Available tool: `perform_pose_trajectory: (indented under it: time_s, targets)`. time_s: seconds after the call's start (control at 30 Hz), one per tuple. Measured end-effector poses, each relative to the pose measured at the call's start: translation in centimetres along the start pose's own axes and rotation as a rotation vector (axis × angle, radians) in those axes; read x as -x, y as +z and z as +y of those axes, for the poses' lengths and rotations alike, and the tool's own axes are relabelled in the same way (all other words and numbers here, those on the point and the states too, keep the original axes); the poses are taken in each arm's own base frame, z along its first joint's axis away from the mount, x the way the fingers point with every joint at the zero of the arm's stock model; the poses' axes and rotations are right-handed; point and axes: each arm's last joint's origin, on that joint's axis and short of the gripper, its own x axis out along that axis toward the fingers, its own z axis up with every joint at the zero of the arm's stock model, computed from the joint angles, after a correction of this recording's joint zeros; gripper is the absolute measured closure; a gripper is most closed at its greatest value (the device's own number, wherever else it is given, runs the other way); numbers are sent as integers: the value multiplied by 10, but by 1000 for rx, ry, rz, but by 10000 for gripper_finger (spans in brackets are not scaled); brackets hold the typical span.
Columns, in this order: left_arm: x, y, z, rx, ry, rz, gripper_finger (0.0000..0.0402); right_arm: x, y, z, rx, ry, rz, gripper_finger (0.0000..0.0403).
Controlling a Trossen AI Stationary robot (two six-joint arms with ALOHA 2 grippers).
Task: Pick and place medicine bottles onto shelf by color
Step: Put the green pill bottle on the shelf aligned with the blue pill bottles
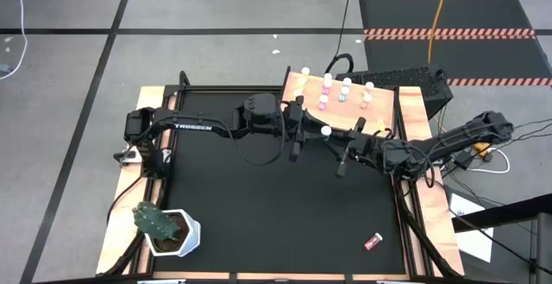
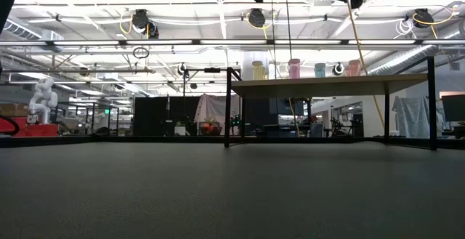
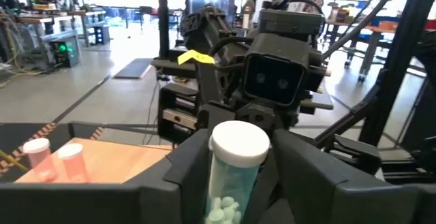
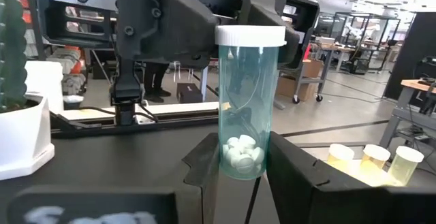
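I'm holding the teal bottle [image 4: 249,101] upright between both grippers: right gripper [image 4: 235,173] pinching its base, left gripper [image 3: 228,169] closing around its cap (shelf [image 1: 379,116] just beyond).

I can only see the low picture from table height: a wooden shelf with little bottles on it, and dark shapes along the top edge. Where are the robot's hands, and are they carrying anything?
Observer: Both are up in the air beside the shelf. The right gripper holds a teal bottle by its lower end.
Operator: And the other hand?
Observer: The left gripper is closing on the same bottle; the two arms meet tip to tip.
Operator: Is anything left on the table?
Observer: One red bottle lies on its side, far from the shelf on the right arm's side.
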Motion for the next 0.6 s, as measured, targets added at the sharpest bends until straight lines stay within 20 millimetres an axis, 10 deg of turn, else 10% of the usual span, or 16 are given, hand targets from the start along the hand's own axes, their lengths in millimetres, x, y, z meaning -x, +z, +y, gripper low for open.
perform_pose_trajectory:
  time_s: [0.6]
  targets:
    - [4, 0, 16, -33, 75, 4, 275, -5, -2, -13, -1, -117, 27, 273]
